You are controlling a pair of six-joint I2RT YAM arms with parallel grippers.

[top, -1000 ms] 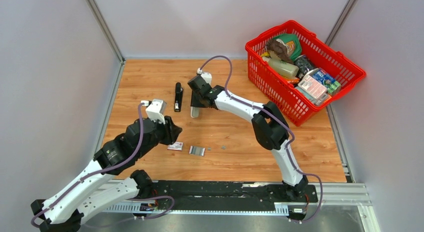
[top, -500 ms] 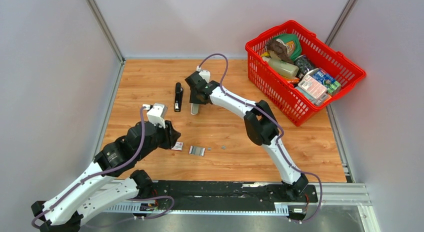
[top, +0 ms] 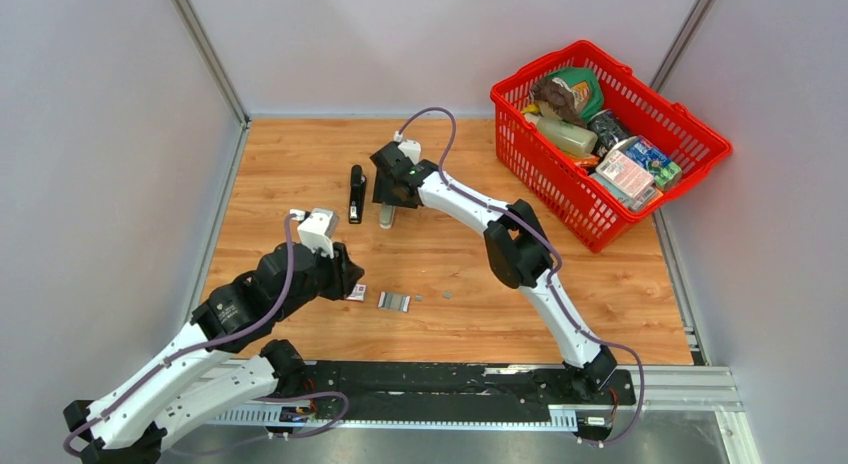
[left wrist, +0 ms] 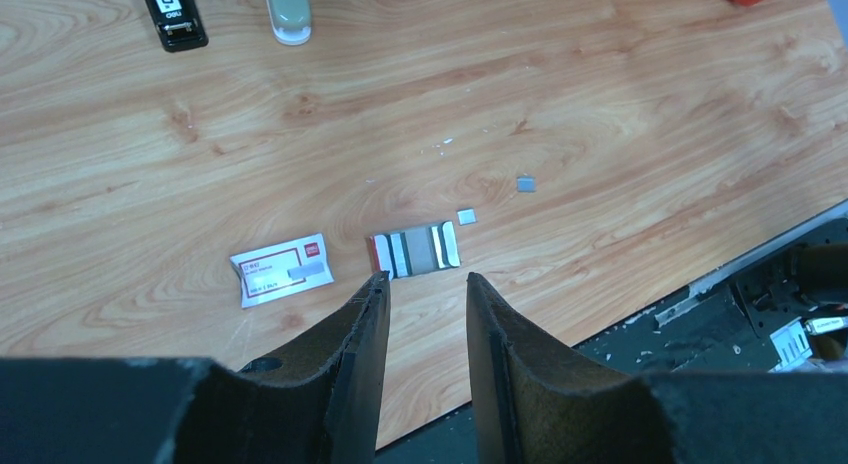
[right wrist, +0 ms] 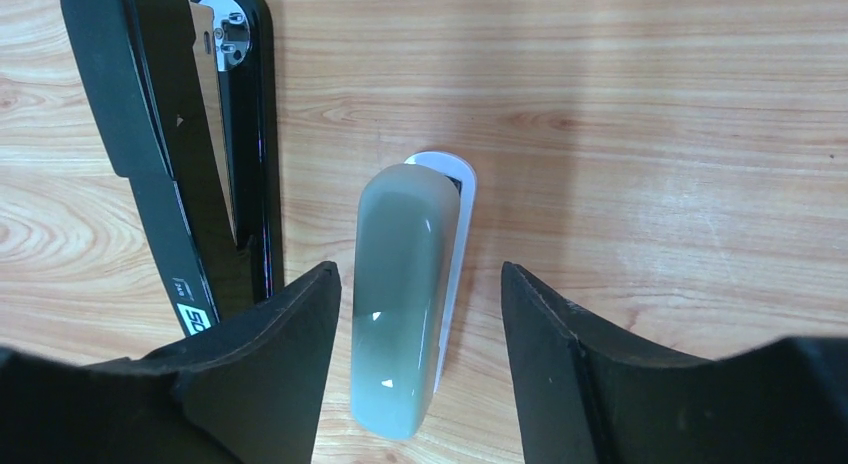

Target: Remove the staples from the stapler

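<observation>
**Wood bench: R claw lined up on the pale stapler**

R claw is spread wide w/ a pale grey stapler between its fingers. There are gaps on both sides and nothing is pinched. That stapler lies just beside the black one, on its right.

Closing now grabs the pale stapler. Main risk as I see it: the finger nearest the black one is close enough to nudge or spin it.

L claw is part open and empty. It hangs well back from the staplers toward the arm bases, near the staples and a red-and-white box. A careless drop could scatter them.

Other stapler: all black, slim, its two long halves splayed in a narrow V w/ a silver plate at one end. Staples: short ribbed silvery strips plus a few loose bits.
</observation>
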